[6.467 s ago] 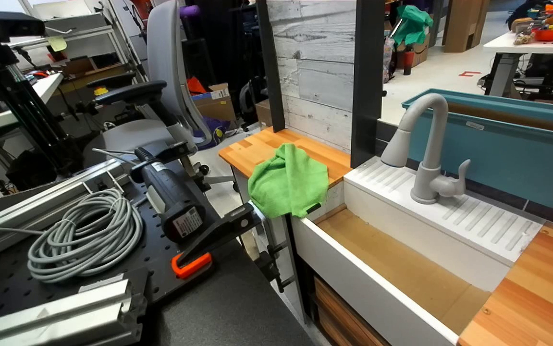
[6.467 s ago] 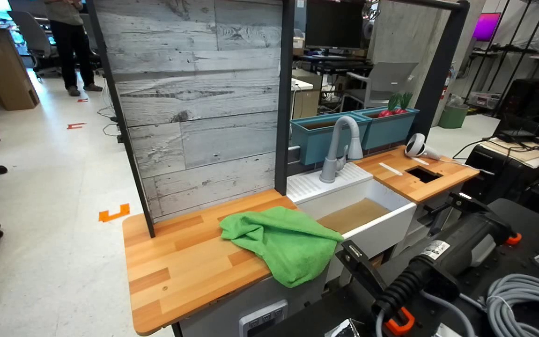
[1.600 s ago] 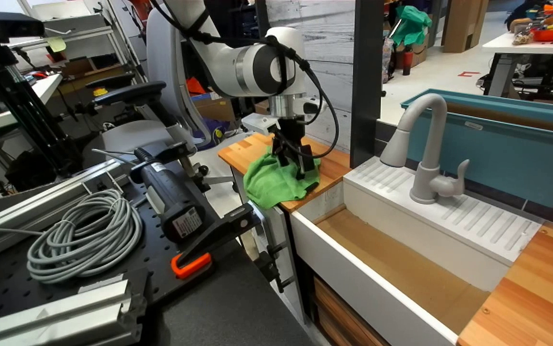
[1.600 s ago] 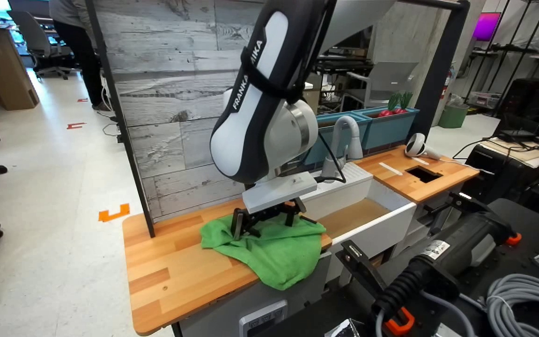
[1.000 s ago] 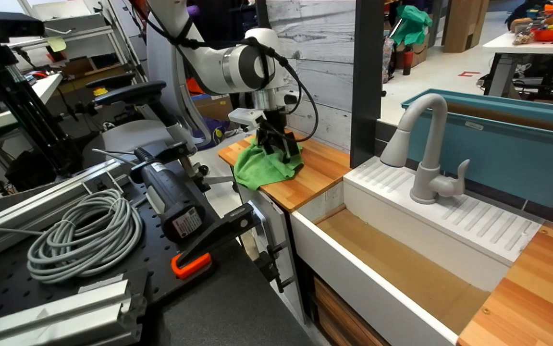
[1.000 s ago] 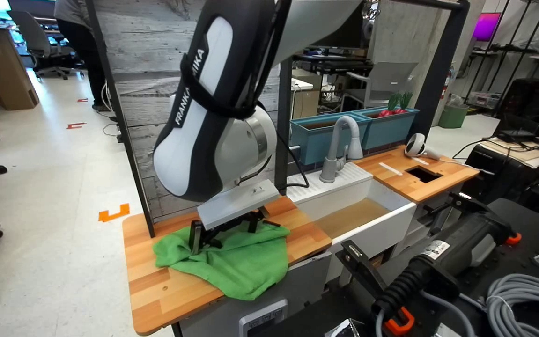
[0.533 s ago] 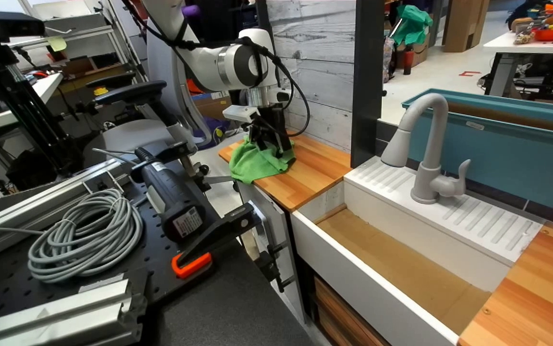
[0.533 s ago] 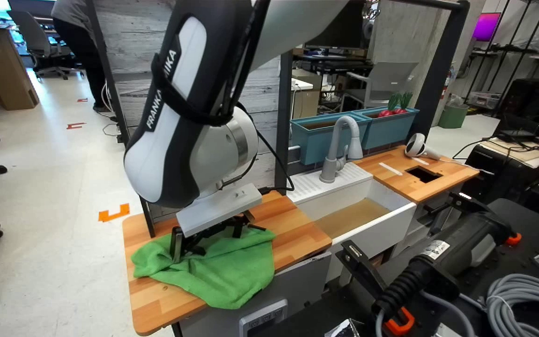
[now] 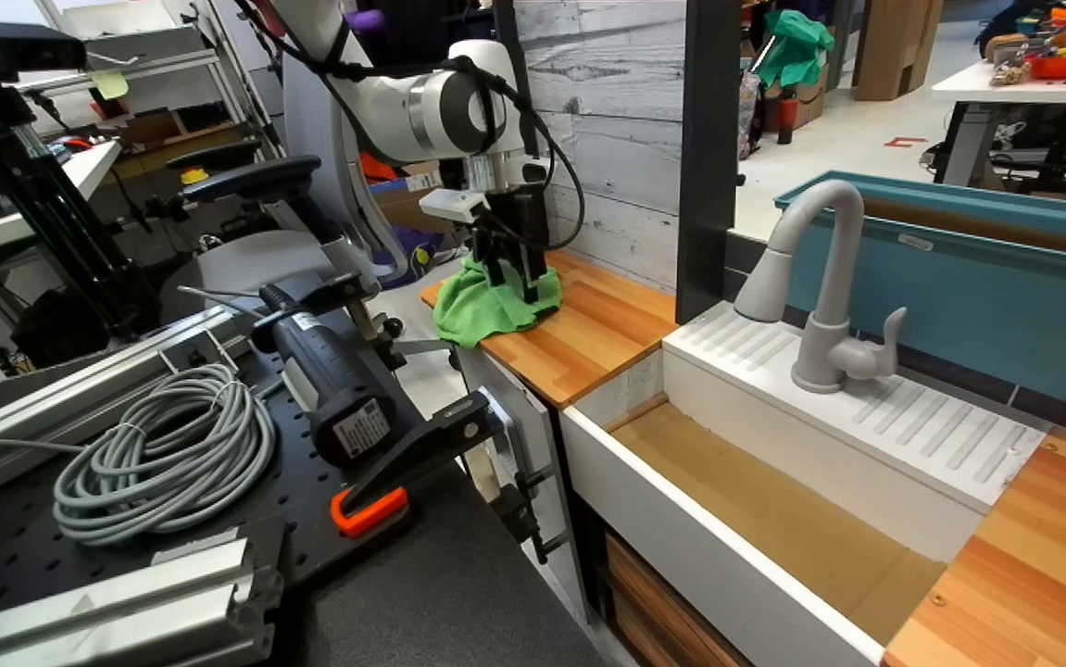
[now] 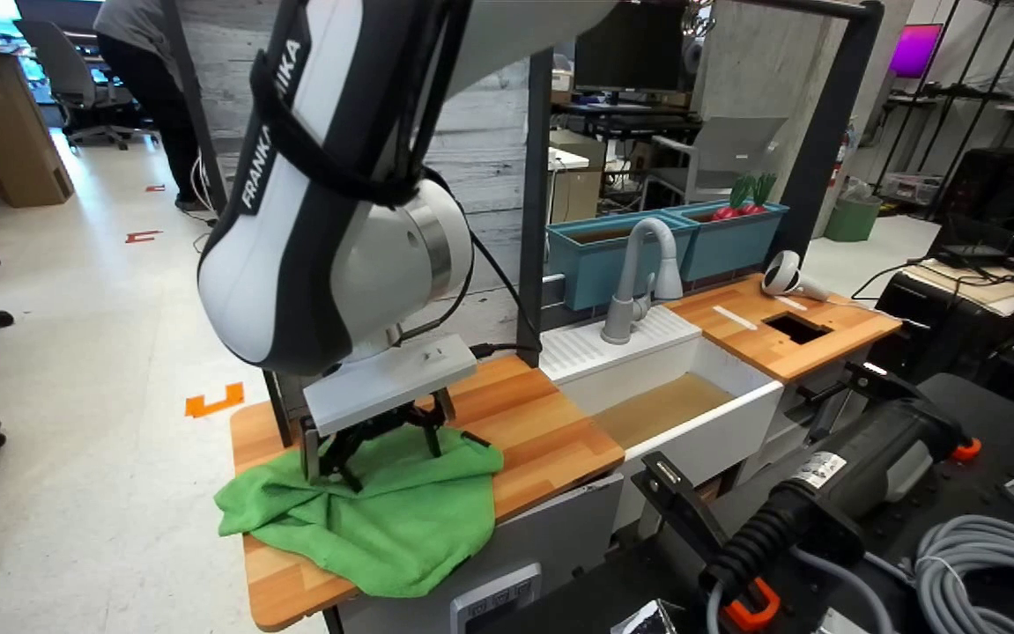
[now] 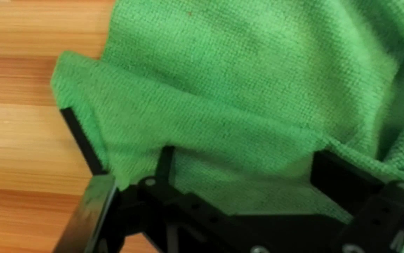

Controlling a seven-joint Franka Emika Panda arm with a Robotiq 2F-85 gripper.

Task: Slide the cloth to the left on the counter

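The green cloth lies crumpled on the wooden counter in both exterior views (image 9: 468,310) (image 10: 392,546). In an exterior view it hangs over the counter's front and left edges. A black strip sits at the cloth's edge in the wrist view (image 11: 82,140). My gripper (image 10: 374,467) is over the cloth, pointing down, with its fingers spread wide; it also shows in the other exterior picture (image 9: 512,289). In the wrist view the open gripper (image 11: 245,153) has flat cloth (image 11: 223,63) between its fingertips, not pinched. The fingertips are at the cloth's surface; I cannot tell how firmly they touch.
The wooden counter (image 10: 542,431) shows bare to the right of the cloth, beside the sink (image 10: 718,423) and grey faucet (image 10: 639,291). A grey plank panel (image 9: 616,139) stands behind the counter. A black bench (image 9: 421,574) with clamps and coiled cable (image 9: 167,454) stands in front.
The cloth and gripper have moved together to the left along the counter in both exterior views, away from the sink. In the last half second the gripper also rose slightly.
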